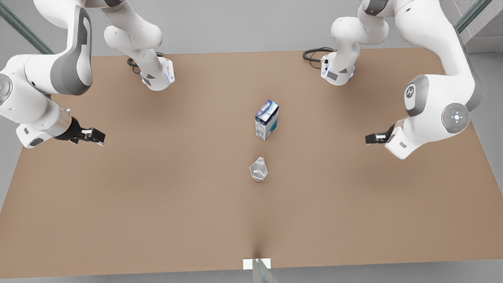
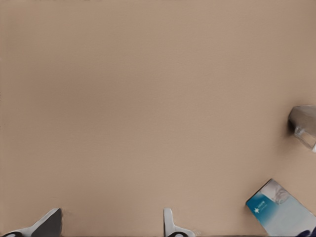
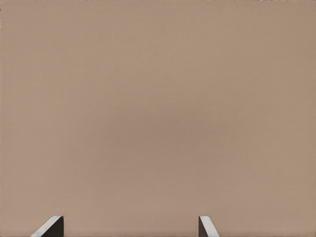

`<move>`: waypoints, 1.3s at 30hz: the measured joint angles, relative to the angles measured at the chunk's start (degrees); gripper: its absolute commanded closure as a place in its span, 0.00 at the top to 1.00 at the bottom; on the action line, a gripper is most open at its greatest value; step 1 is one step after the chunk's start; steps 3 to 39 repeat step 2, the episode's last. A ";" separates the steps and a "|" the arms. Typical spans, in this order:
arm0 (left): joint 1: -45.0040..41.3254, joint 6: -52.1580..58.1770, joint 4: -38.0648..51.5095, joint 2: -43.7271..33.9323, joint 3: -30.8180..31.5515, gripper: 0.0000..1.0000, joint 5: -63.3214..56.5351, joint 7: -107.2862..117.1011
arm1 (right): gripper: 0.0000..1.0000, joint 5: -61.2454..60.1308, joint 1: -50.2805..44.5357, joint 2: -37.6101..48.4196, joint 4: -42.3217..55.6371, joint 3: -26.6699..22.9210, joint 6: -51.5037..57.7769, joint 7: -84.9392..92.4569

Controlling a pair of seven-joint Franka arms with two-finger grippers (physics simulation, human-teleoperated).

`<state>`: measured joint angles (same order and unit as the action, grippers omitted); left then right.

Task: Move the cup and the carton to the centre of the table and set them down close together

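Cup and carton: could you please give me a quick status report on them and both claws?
Left claw and right claw open, empty, over bare table. Cup and carton upright mid-table, apart. Nothing in the way.

A broad light-brown counter (image 1: 165, 204) takes up most of the room from where I stand, matte and evenly lit, with soft shadows pooling across it. Around its edges runs a plain grey floor (image 1: 489, 78), visible at three o'clock, nine o'clock and beyond the far edge at twelve. Black cables (image 1: 314, 53) loop on the counter near twelve o'clock. At one o'clock a glassy slanted rail (image 1: 469, 15) crosses the corner; another (image 1: 23, 29) crosses at eleven. A small white tab (image 1: 248, 263) sits at the six o'clock edge.
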<state>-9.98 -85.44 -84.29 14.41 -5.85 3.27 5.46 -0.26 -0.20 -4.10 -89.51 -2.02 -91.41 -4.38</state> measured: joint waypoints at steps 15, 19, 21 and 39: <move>0.16 0.35 0.00 -0.08 -0.04 1.00 -1.19 0.07 | 1.00 0.00 0.00 0.05 0.04 0.09 0.17 -0.02; 0.16 0.35 0.00 -0.08 -0.04 1.00 -1.19 0.07 | 1.00 0.00 0.00 0.05 0.04 0.09 0.17 -0.02; 0.16 0.35 0.00 -0.08 -0.04 1.00 -1.19 0.07 | 1.00 0.00 0.00 0.05 0.04 0.09 0.17 -0.02; 0.16 0.35 0.00 -0.08 -0.04 1.00 -1.19 0.07 | 1.00 0.00 0.00 0.05 0.04 0.09 0.17 -0.02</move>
